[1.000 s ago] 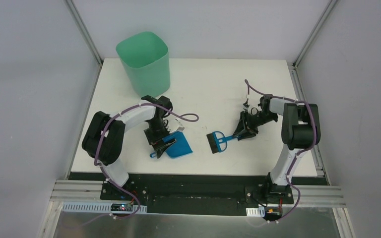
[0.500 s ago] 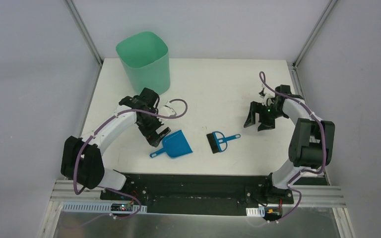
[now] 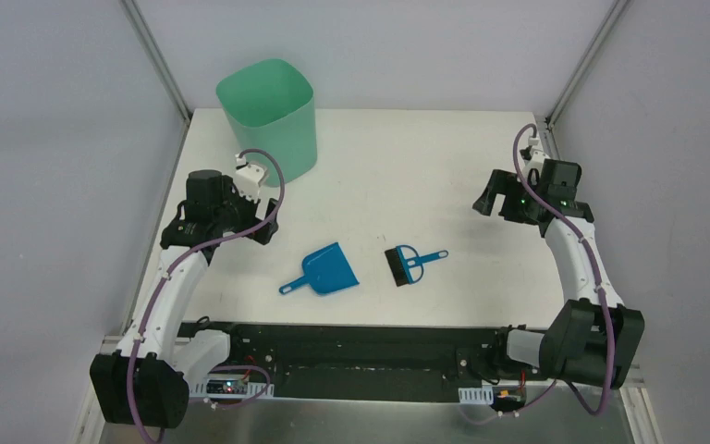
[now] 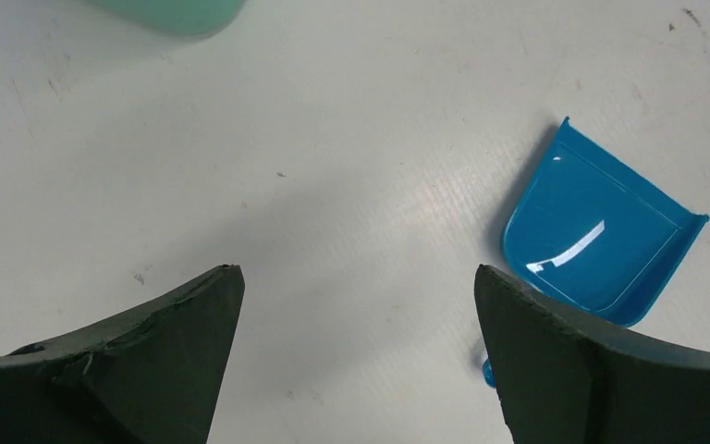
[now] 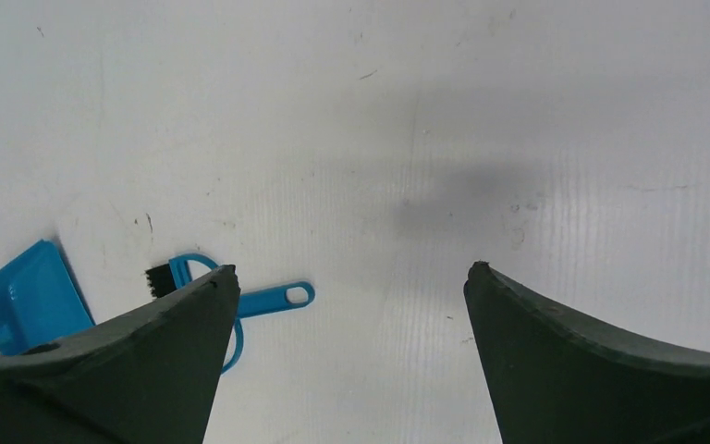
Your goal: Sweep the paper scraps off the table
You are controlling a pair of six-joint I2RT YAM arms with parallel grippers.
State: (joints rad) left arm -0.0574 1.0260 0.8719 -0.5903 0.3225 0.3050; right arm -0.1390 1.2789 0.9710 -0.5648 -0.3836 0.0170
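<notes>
No paper scraps show on the white table (image 3: 407, 166) in any view. The blue dustpan (image 3: 328, 270) and the blue hand brush (image 3: 407, 264) lie side by side near the front middle, with nothing holding them. My left gripper (image 3: 263, 222) is open and empty, above the table to the left of the dustpan, which also shows in the left wrist view (image 4: 601, 240). My right gripper (image 3: 488, 196) is open and empty, at the right, well behind the brush. In the right wrist view the brush handle (image 5: 268, 299) lies by my left finger (image 5: 148, 361).
The mint-green bin (image 3: 268, 116) stands at the back left corner, just behind my left arm; its base edge shows in the left wrist view (image 4: 176, 11). Grey walls and metal rails enclose the table. The black front edge (image 3: 361, 338) runs along the near side.
Both arms have drawn back: the left gripper left the dustpan's handle and moved up-left, the right gripper left the brush's handle and moved right and back. Dustpan and brush stay put.
</notes>
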